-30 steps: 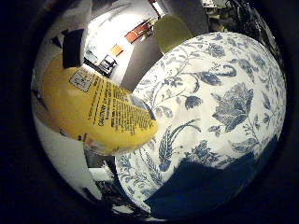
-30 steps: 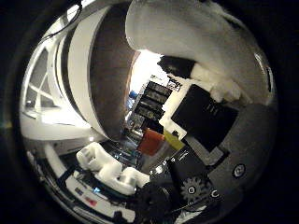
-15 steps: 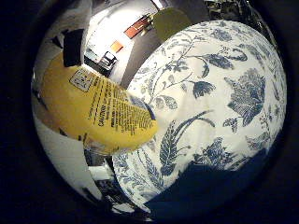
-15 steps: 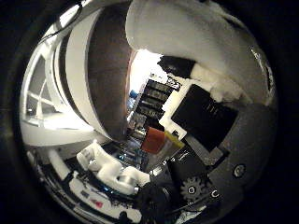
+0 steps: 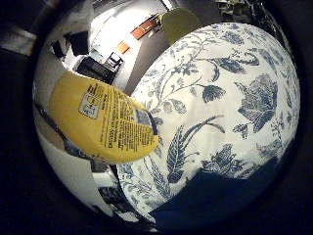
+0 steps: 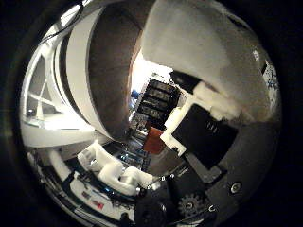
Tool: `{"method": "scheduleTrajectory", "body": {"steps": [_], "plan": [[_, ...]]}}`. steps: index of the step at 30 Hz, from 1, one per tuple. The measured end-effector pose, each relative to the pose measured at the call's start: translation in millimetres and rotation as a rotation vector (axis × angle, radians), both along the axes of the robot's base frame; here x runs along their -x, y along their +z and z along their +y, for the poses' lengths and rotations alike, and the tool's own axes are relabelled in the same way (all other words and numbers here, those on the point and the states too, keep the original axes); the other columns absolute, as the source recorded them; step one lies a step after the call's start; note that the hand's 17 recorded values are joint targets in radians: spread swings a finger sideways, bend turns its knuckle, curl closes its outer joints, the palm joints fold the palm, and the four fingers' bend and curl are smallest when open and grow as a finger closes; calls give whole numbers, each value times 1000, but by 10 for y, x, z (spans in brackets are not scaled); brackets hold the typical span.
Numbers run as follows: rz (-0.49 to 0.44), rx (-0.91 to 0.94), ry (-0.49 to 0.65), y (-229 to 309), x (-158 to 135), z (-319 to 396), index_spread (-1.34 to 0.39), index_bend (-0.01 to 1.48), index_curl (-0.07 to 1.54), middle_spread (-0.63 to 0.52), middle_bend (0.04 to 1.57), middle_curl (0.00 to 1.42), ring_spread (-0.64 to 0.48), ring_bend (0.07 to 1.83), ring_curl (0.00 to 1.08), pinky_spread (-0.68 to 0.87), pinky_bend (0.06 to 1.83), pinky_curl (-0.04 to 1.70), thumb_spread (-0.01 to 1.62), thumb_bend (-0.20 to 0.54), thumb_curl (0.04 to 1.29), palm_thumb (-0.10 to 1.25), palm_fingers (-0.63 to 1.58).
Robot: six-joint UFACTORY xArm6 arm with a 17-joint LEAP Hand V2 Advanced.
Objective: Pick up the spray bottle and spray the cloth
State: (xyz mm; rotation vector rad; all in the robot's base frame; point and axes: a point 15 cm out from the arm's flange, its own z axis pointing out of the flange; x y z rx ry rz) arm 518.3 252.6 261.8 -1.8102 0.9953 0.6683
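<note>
Since the earlier frame we are seeing the floral cloth (image 5: pixel 230 112) shifting across the palm view while the hand (image 6: pixel 199 132) is gripping the yellow-labelled spray bottle (image 5: pixel 105 122), a light, smooth, slippery body best held around its middle.

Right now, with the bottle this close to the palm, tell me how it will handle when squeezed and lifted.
The spray bottle takes up a patch at the left of the little-finger-side view, and it sits close to the palm. Its glossy yellow label looks smooth, so it may slip. The rounded body could turn in the grasp. The floral cloth beyond looks soft and would likely give.
</note>
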Motion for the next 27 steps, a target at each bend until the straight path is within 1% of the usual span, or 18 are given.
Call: {"method": "scheduleTrajectory", "body": {"steps": [1,2,4,5,7,8,9,12,15,19,22,27], "plan": [[0,-1,2,10,7,2,-318,200,576,-117,937,512,-178,1293,500,-442,1132,765,690,-29,699,871,727],[-2,0,5,19,12,-3,-327,188,573,-130,894,506,-174,1288,503,-448,1101,749,730,-29,688,866,656],[-9,5,9,43,19,-11,-335,182,566,-137,858,504,-161,1251,497,-440,1051,731,804,-26,669,853,536],[-14,11,11,58,24,-22,-341,200,569,-139,852,506,-156,1225,493,-417,1005,724,852,-23,657,849,482],[-28,22,16,107,31,-54,-341,219,570,-130,823,502,-144,1181,486,-353,926,709,900,-24,639,842,376],[-33,25,16,129,31,-71,-340,249,568,-124,808,498,-140,1114,468,-270,859,697,922,-28,625,828,284],[-39,27,14,161,27,-90,-335,256,563,-121,790,492,-146,1079,457,-221,843,692,933,-30,618,817,251],[-62,25,17,299,44,-122,-318,249,536,-95,693,461,-151,1029,438,-92,831,677,954,-25,597,806,210],[-86,21,21,451,67,-140,-315,231,506,-75,622,433,-139,995,431,-27,819,672,963,-24,582,799,205],[-114,33,31,622,134,-281,-311,228,485,-57,592,419,-130,937,419,24,772,662,971,-25,567,790,208],[-139,42,16,769,156,-440,-305,215,469,-51,579,413,-119,898,411,55,734,654,974,-24,561,789,222],[-167,47,12,1000,371,-584,-303,195,453,-49,553,403,-114,862,403,78,702,647,975,-24,552,786,247]]}}
